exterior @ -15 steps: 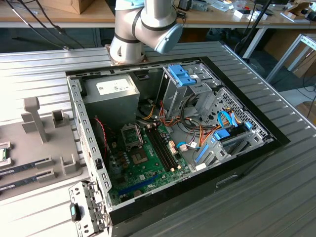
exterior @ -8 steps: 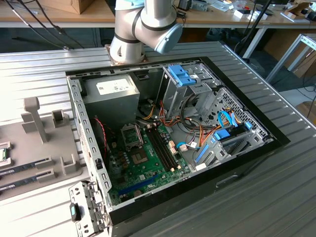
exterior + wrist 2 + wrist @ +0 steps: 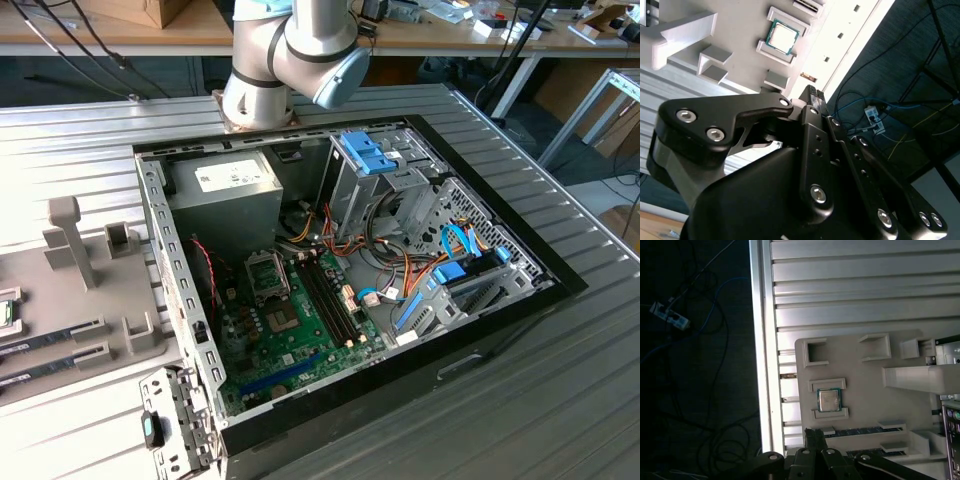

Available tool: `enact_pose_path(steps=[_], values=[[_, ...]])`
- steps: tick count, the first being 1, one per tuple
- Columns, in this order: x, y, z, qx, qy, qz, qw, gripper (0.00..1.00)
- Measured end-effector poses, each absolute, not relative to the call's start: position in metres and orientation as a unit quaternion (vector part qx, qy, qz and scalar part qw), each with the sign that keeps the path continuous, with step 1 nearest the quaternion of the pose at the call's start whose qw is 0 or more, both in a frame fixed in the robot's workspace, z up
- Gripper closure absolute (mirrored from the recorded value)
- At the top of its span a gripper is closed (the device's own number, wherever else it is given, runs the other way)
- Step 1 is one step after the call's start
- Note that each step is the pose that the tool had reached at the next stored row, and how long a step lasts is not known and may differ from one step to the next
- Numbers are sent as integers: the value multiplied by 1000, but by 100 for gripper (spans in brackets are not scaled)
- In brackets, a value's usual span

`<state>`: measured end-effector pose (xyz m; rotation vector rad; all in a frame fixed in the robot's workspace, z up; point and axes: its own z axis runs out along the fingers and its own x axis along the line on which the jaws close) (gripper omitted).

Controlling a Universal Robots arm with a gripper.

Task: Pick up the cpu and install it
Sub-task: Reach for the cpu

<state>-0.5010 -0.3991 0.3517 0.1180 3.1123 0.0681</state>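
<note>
The cpu (image 3: 829, 400) is a small square chip with a silver top and a green rim. It lies flat between two raised brackets of a pale grey fixture tray (image 3: 860, 367), and shows in both wrist views (image 3: 783, 36). My gripper (image 3: 813, 433) hangs above the tray a short way from the chip, not touching it. Its black fingers (image 3: 813, 96) are shut together with nothing between them. In the exterior view the open computer case (image 3: 340, 260) shows the motherboard (image 3: 290, 335) with the cpu socket (image 3: 268, 274) near the grey power-supply box (image 3: 222, 188).
Two memory sticks (image 3: 860, 431) lie in slots of the tray beside the chip, also visible in the exterior view (image 3: 50, 332). A tall grey post (image 3: 68, 240) rises from the tray. The ribbed metal table (image 3: 865, 295) ends close to the tray, with cables on the floor (image 3: 685, 340) beyond.
</note>
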Motion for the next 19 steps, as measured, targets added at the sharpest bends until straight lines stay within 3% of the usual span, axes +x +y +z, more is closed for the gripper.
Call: enact_pose_path(steps=[19], values=[[-478, -399, 344, 31, 999, 4, 14, 90]])
